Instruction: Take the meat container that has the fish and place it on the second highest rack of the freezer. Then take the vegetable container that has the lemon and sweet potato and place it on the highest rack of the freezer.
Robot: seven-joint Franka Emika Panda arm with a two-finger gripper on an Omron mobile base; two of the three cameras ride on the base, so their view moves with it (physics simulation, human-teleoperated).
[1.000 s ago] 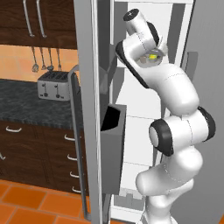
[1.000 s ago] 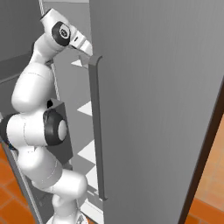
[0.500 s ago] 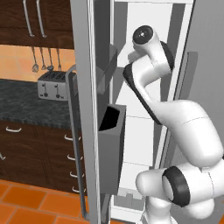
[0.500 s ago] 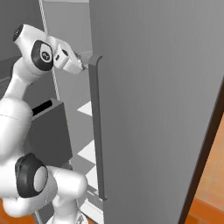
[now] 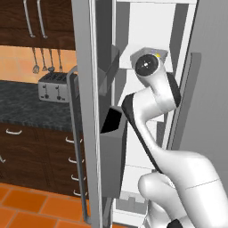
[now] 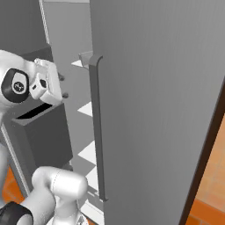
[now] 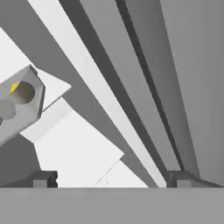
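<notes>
Claw: the gripper [image 7: 109,177] is spread wide with nothing between its tips; it sits just outside the freezer [image 6: 145,110]
Tray: a grey container [image 7: 19,105] rests on a white shelf [image 7: 81,148] inside the freezer; a speck of yellow lemon [image 7: 14,87] shows in it
Door: open; dark bin [image 5: 113,151] on its inner side

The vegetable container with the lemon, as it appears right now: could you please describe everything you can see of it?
The vegetable container is a grey tray with angled corners and raised walls, plastic by its look. In the hand view it sits at the left edge on a white freezer shelf, partly cut off. Inside, a bit of yellow lemon shows by its rim, next to rounded, shaded shapes too dim to name. The open gripper is clear of it. In the left base view its grey rim shows above the arm.
</notes>
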